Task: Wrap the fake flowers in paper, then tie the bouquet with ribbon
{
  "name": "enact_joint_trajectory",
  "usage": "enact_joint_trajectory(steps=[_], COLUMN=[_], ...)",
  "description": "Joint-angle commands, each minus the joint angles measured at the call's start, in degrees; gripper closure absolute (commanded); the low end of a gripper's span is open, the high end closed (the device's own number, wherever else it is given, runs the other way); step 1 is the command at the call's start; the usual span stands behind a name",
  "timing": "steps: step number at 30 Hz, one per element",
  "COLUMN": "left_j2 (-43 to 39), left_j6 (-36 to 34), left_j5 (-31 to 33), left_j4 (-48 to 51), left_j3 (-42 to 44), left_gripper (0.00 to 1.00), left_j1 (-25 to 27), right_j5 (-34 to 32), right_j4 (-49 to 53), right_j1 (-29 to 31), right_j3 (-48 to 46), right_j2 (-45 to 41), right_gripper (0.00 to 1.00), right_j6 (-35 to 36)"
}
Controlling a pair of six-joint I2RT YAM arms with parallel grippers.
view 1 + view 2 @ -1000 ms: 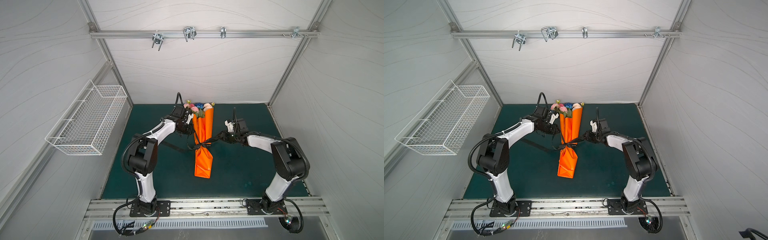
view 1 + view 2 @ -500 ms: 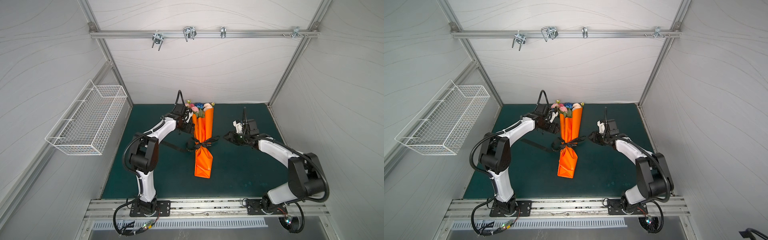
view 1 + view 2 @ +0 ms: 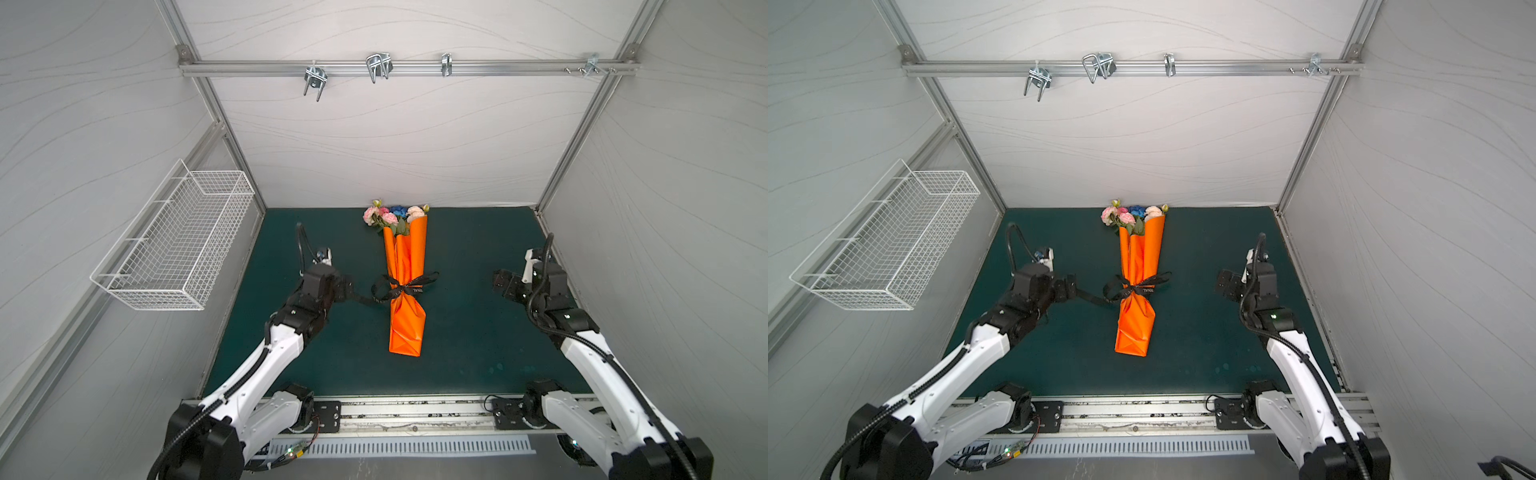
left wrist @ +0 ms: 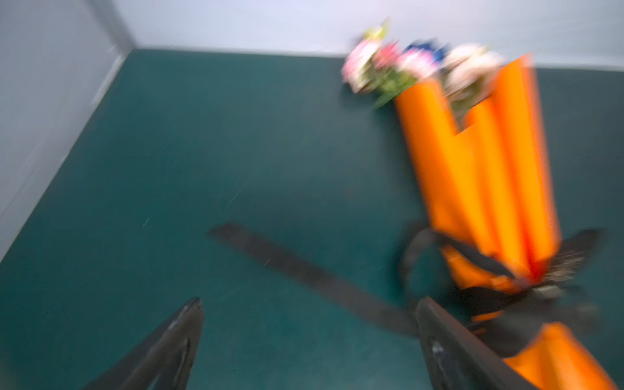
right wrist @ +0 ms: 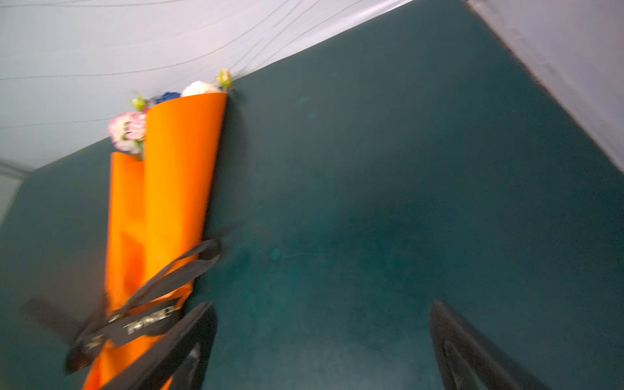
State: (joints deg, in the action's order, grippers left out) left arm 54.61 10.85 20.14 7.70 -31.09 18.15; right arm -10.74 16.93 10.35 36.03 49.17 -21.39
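Both sets of jaws gape wide, empty: left gripper (image 3: 347, 287) at centre-left, right gripper (image 3: 501, 284) at centre-right. Bouquet of fake flowers (image 3: 395, 214) lies mid-frame in orange paper (image 3: 406, 257), black ribbon (image 3: 400, 287) bowed around it; best to back off without snagging its tail

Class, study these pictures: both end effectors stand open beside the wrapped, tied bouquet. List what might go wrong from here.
1. The ribbon has a tail that runs right up to the open left end effector. If the arm pulls away, it could snag the tail and undo the tie.
2. The ribbon's loops look slack around the paper. The wrap might loosen and let the bouquet slip.
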Motion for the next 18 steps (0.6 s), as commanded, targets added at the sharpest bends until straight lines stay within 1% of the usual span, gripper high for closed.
enact_joint_trajectory(steps=[1,2,4,6,8,11,14,15,18], left_j2=[-4.6,-5.6,-6.5,-6.2,-4.7,0.6,7.7,9.2,14.5], left_j6=[-2.8,-4.5,-7.4,-8.8,-9.4,-9.4,-9.5,-9.9,-9.6], left_j5=[12.5,13.9,13.6,9.6,3.4,-3.4,-8.2,-9.7,-14.4], left_j4=[-13.6,-17.2,-23.2,-27.4,-31.3,-37.7,-41.3,-41.4,-46.1], left_j3=[7.6,10.3,14.4,16.9,18.6,18.9,17.1,16.2,14.5], left_gripper=[0.01,0.01,0.01,0.01,0.01,0.01,0.01,0.01,0.01], left_j1=[-0.3,-0.5,-1.8,-4.5,-8.0,-12.3,-15.0,-15.4,-17.3], right_j5=[-11.4,-11.4,-12.3,-12.5,-12.0,-10.5,-8.2,-8.0,-6.7], right_j4=[-3.8,-8.7,-16.4,-25.1,-32.5,-42.7,-48.3,-48.7,-53.6], right_j1=[-0.5,-0.6,-0.5,-0.6,-0.9,-1.8,-3.5,-3.8,-4.1], right_j3=[-5.1,-7.5,-12.2,-16.5,-19.7,-22.8,-22.7,-21.9,-21.5], right_j2=[-1.0,-1.3,-1.9,-1.8,-0.3,4.4,11.0,12.5,16.4], right_gripper=[0.01,0.01,0.01,0.01,0.01,0.01,0.01,0.01,0.01], right_j6=[4.8,6.8,9.2,12.1,14.4,16.3,17.1,17.2,19.2])
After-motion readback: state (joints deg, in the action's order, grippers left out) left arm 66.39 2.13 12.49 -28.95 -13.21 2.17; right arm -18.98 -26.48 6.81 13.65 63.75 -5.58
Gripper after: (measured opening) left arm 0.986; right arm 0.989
